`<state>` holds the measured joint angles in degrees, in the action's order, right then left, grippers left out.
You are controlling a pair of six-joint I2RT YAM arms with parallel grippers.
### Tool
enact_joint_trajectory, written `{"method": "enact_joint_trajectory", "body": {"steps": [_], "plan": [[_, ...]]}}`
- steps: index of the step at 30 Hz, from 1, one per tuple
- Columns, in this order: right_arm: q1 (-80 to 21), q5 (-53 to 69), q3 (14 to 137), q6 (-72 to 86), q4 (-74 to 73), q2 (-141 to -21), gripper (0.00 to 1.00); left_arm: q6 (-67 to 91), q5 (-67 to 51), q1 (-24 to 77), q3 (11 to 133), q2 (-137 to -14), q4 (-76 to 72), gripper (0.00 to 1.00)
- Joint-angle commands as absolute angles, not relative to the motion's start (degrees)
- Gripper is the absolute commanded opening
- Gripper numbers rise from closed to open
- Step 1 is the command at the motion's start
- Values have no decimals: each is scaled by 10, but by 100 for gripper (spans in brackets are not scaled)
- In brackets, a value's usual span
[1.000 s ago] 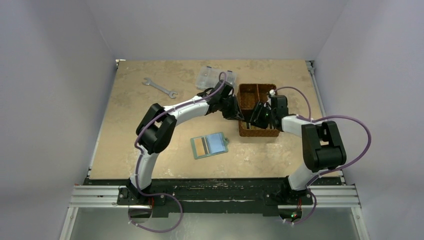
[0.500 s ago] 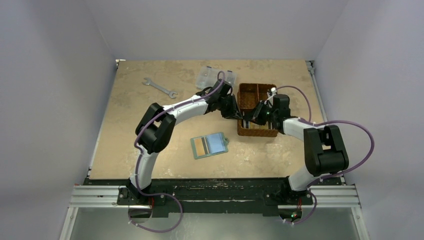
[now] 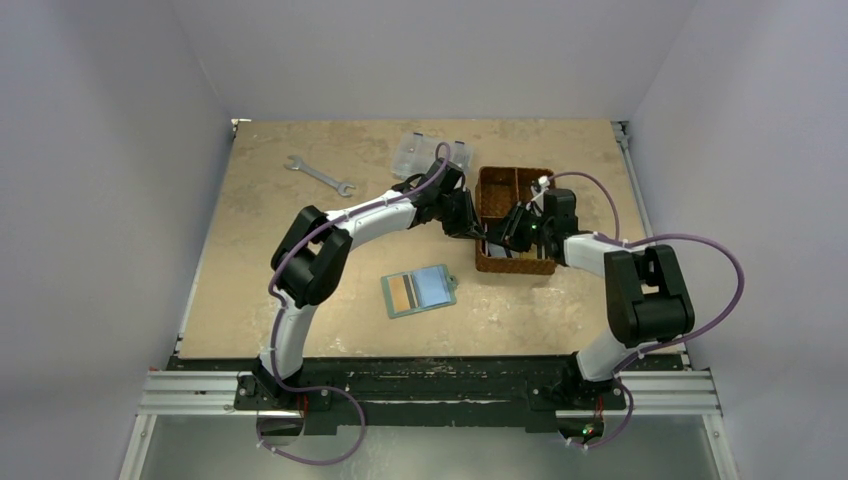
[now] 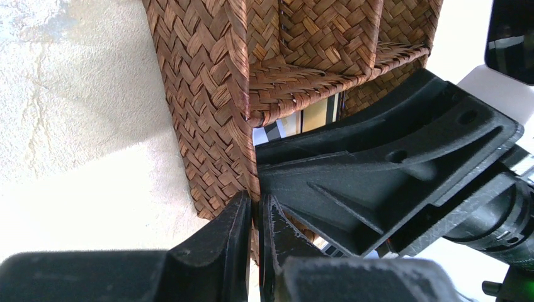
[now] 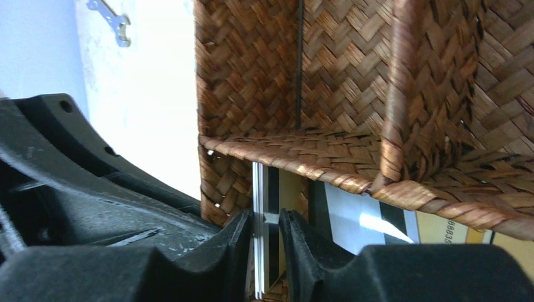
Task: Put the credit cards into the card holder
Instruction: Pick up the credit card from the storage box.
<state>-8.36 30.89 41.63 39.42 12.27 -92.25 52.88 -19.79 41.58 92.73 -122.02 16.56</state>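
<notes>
The card holder (image 3: 418, 292) lies open on the table, green with pale blue pockets, and no gripper is near it. Several credit cards (image 5: 259, 189) stand on edge against the near-left wall of the brown woven basket (image 3: 520, 182). A whitish card (image 5: 359, 220) and an orange-gold card (image 5: 441, 229) lie beside them. My right gripper (image 5: 265, 221) reaches into that compartment. Its jaws stand narrowly open astride the upright cards' edges, with a small gap at the right finger. My left gripper (image 4: 256, 211) is shut on the basket's left wall (image 4: 208, 107).
A wrench (image 3: 319, 175) lies at the back left of the table. A clear plastic compartment box (image 3: 428, 155) sits behind the left arm. The two grippers are crowded together at the basket's left side, almost touching.
The right gripper has risen a little in the basket and its jaws have narrowed around the upright cards. The left gripper still holds the basket wall.
</notes>
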Motion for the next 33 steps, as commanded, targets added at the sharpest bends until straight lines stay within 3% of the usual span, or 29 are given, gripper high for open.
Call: {"method": "enact_joint_trajectory", "body": {"steps": [1, 6, 9, 13, 18, 21, 25, 31, 33], "plan": [[-94, 292, 439, 363, 72, -932, 34, 514, -216, 426, 919, -1236, 169, 0], [-94, 289, 442, 350, 57, -933, 40, 516, -215, 426, 914, -1235, 164, 0], [-94, 292, 444, 352, 64, -939, 38, 518, -217, 425, 911, -1235, 161, 0], [-94, 279, 462, 348, 43, -928, 24, 517, -216, 421, 912, -1233, 163, 0], [-94, 225, 545, 294, -92, -888, 3, 504, -214, 415, 888, -1212, 148, 1], [-93, 209, 570, 271, -145, -881, 0, 502, -229, 410, 855, -1196, 114, 11], [-86, 205, 571, 258, -166, -856, 0, 477, -254, 394, 825, -1162, 85, 32], [-44, 254, 558, 262, -144, -818, 0, 405, -271, 377, 853, -1128, 113, 61], [-30, 283, 546, 263, -118, -811, 0, 394, -283, 373, 873, -1131, 119, 65]]}}
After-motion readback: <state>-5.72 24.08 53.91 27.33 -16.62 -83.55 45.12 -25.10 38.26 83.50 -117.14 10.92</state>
